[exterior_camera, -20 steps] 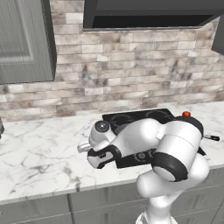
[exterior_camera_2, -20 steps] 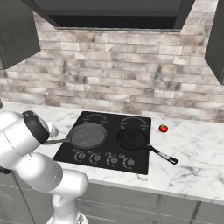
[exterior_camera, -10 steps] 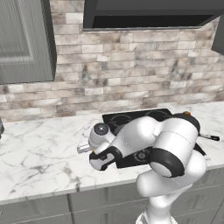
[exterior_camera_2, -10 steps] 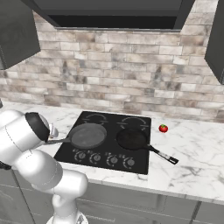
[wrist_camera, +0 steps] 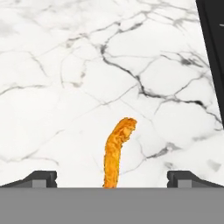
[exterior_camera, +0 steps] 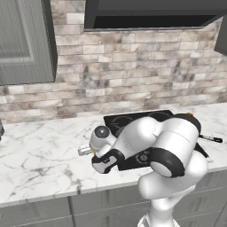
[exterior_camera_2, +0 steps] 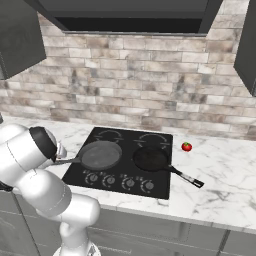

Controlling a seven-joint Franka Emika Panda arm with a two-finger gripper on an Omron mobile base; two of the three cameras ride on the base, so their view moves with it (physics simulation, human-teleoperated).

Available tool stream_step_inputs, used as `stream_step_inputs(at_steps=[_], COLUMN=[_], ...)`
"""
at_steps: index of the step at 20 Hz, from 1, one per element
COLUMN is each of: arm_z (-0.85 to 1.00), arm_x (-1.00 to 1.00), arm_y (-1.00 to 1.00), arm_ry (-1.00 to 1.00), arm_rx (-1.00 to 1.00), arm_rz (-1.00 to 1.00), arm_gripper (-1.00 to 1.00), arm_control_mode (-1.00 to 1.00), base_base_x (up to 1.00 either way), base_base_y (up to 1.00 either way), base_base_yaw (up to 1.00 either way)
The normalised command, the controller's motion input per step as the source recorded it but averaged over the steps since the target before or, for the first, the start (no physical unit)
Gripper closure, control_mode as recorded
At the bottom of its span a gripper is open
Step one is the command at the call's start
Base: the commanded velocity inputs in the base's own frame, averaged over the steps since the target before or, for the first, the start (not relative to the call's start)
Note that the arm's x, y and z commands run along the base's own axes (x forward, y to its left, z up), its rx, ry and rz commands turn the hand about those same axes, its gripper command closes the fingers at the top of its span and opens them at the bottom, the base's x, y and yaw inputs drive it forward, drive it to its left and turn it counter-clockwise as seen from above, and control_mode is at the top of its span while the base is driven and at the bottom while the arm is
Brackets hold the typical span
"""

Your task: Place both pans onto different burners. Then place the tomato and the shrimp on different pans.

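The orange shrimp [wrist_camera: 117, 151] lies on the white marble counter, its near end between the two dark fingertips [wrist_camera: 41, 178] of my open gripper [wrist_camera: 114, 178], which hangs just above it, left of the cooktop. The dark grey skillet [exterior_camera_2: 101, 154] sits on the front left burner. The black pan [exterior_camera_2: 150, 158] sits on the front right burner, its long thin handle [exterior_camera_2: 187, 177] pointing over the counter to the right. The red tomato [exterior_camera_2: 186, 146] rests on the counter right of the cooktop [exterior_camera_2: 128, 143]. Both pans hold nothing.
The two rear burners [exterior_camera_2: 154, 140] are bare. Knobs [exterior_camera_2: 127, 183] line the cooktop's front edge. The cooktop's black edge [wrist_camera: 214, 43] runs down the right of the hand view. A brick wall and a range hood stand behind. My arm [exterior_camera: 159, 146] covers most of the cooktop in the left base view.
The hand has sunk a little toward the counter left of the cooktop. The jaws have stayed open, and the pans and the tomato have not moved.
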Motion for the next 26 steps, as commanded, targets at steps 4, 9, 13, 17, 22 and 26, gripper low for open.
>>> stream_step_inputs(at_steps=[4, 9, 13, 17, 22, 26], arm_z=[-0.05, -0.07, -0.1, -0.1, -0.07, -0.07], arm_x=[0.03, 0.05, 0.05, 0.06, 0.06, 0.05], arm_y=[0.0, 0.0, 0.0, 0.01, 0.04, 0.06], arm_ry=[-0.01, -0.01, -0.01, -0.01, 0.0, 0.0], arm_rx=[0.0, 0.0, 0.0, 0.0, 0.0, 0.0], arm_rz=[-0.02, -0.02, -0.02, -0.02, -0.02, -0.02], arm_gripper=[-1.0, -1.0, -1.0, -1.0, -1.0, -1.0], arm_control_mode=[-1.0, -1.0, -1.0, -1.0, -1.0, -1.0], base_base_x=[0.0, 0.0, 0.0, 0.0, 0.0, 0.0], base_base_y=[0.0, 0.0, 0.0, 0.0, 0.0, 0.0], base_base_yaw=[0.0, 0.0, 0.0, 0.0, 0.0, 0.0])
